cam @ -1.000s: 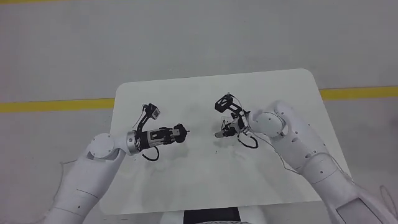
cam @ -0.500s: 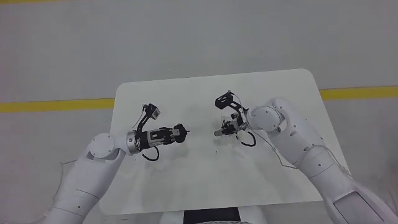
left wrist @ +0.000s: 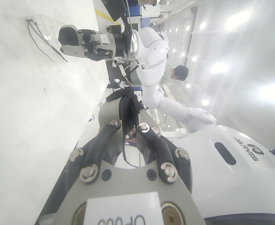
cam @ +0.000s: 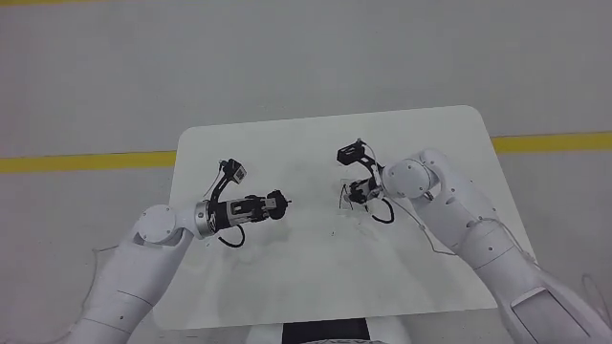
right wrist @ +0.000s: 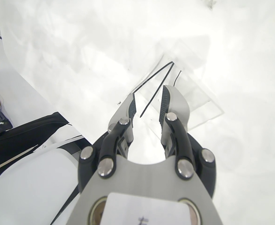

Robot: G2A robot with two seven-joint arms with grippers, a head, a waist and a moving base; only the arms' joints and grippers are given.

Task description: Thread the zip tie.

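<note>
My left gripper (cam: 283,202) hovers over the table's left half and is shut on a thin black zip tie (left wrist: 125,152), whose strand loops back between the finger links. Across a gap, my right gripper (cam: 347,194) stands open, tipped down over a clear plastic box (right wrist: 199,99). In that box lie loose black zip ties (right wrist: 156,84), one running up between the open fingers (right wrist: 166,99). The left wrist view shows the right gripper (left wrist: 63,43) at the box (left wrist: 46,23), just above the zip ties (left wrist: 38,36).
The white table (cam: 430,143) has rounded corners and bare surface around both arms. Its near edge runs well behind the grippers. A grey floor with yellow lines lies beyond the far edge.
The right gripper has turned and shifted slightly away from the table's near edge, settling over the clear box. The left arm has kept still.
</note>
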